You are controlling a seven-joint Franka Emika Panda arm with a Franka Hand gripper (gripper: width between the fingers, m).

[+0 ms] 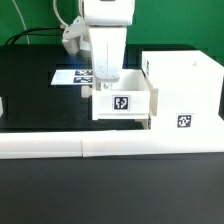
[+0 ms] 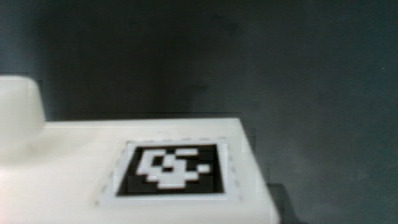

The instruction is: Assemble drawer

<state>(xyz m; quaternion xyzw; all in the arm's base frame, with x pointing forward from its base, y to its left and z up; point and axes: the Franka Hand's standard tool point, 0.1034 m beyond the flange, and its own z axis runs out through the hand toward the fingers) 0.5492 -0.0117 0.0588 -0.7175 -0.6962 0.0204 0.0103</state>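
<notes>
Drawer box (image 1: 125, 101), a small white tray with a tag on its front, sits mid-bench, directly below the pincer (image 1: 104, 84), whose tips reach its rim on the exterior view's left; whether they pinch the wall I cannot tell. Just rightward stands the drawer housing (image 1: 184, 88), the box still outside, so the coming push likely runs rightward.

Exterior view facing the table front-on from slightly above, wrist view close over the tagged drawer box (image 1: 124, 100) (image 2: 143, 165)
</notes>
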